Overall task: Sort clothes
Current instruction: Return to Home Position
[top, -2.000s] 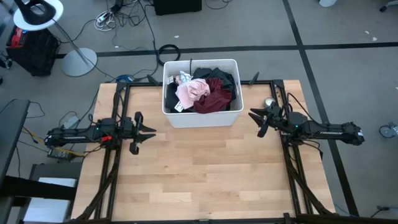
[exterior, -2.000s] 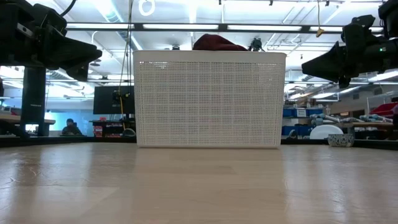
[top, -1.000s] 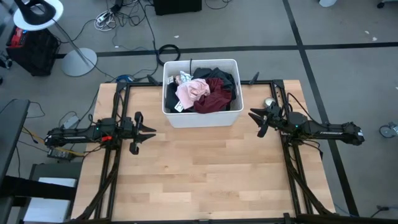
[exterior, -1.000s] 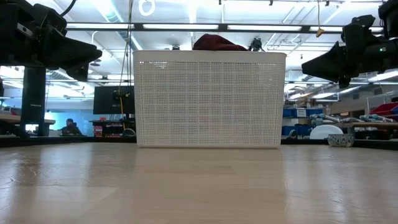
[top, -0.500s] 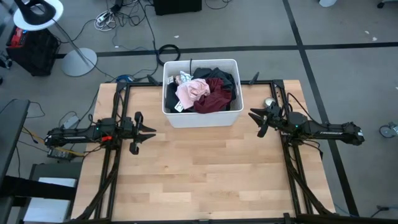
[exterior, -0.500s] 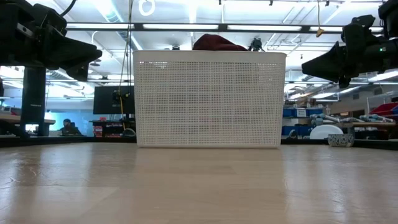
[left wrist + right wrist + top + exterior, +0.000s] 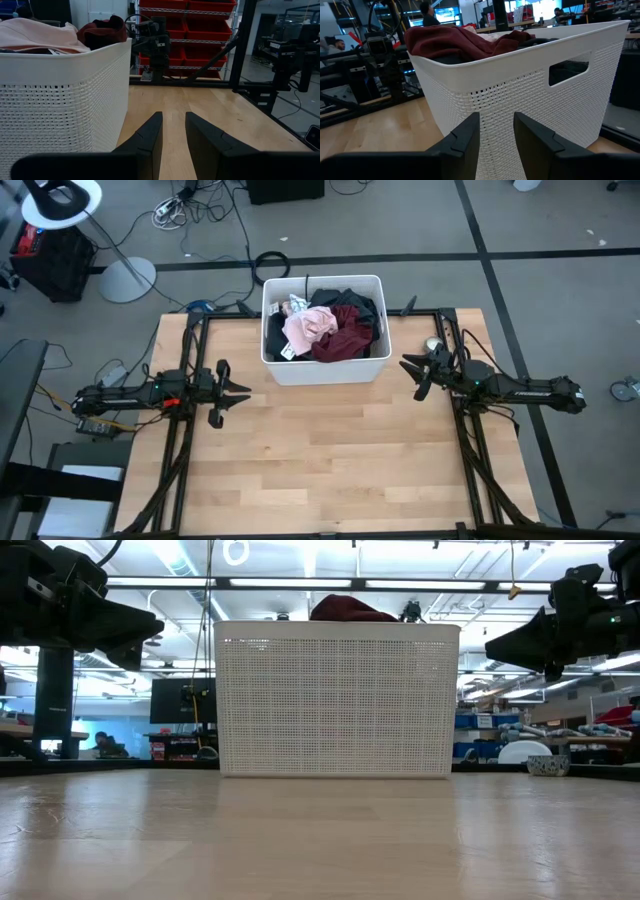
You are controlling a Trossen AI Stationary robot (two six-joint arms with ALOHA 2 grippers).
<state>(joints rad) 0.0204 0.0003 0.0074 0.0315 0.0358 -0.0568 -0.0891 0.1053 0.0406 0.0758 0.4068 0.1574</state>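
All the clothes sit in the white bin (image 7: 325, 371), which stands on the table (image 7: 330, 450) at the middle of its far edge. The bin is filled to the rim.
- pink garment (image 7: 308, 328) on top, toward the left side of the bin
- maroon garment (image 7: 346, 336) beside it on the right, humped up above the rim in the low view
- black fabric (image 7: 348, 301) along the far side
- small light patterned piece (image 7: 294, 306) in the far-left corner, maybe a sock, can't tell for sure

No clothes on the table top.

Left pincer (image 7: 243, 393): near the table's left edge, raised off the wood, pointing inward across the table, past the bin's near side. Its fingers (image 7: 150, 134) are parted by a narrow gap and hold nothing.

Right pincer (image 7: 411, 377): near the right edge, just beside the bin's right wall and clear of it, also raised. Narrow gap, nothing held.

Neither pincer touches the bin or the clothes.
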